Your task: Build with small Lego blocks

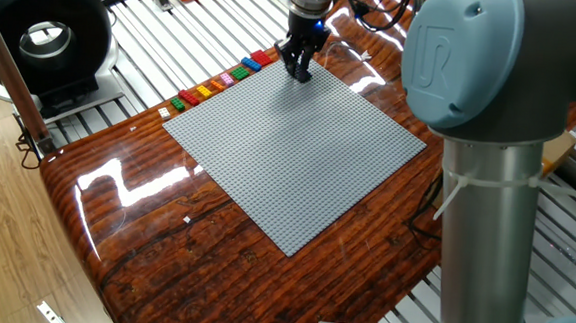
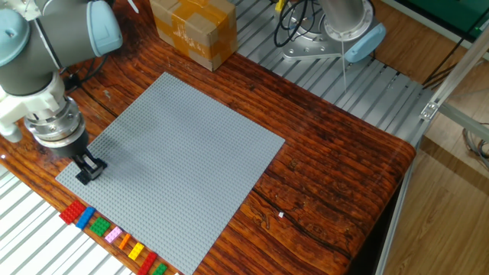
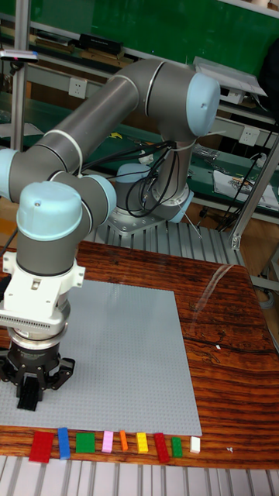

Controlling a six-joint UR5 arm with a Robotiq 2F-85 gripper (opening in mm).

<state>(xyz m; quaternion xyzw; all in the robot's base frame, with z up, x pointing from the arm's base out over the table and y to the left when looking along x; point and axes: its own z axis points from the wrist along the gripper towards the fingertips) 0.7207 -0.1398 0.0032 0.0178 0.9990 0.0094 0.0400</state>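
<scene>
Fingers (image 2: pixel 90 169): black pair, tips together over the grey baseplate (image 2: pixel 183 153) corner; whether a block sits between them cannot be told. Gripper (image 3: pixel 28 399) points straight down. Surface: glossy dark wooden table (image 1: pixel 162 254) on slatted metal frame; cardboard box (image 2: pixel 192 29) at 12 o'clock. Blocks (image 3: pixel 108 442): single row off the baseplate's 6 o'clock edge in the tall view, each long axis crosswise to the row.

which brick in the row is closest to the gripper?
The big red brick at the row's end, just beside the gripper. The blue brick sits next to it; the white brick at the opposite end is farthest.
</scene>
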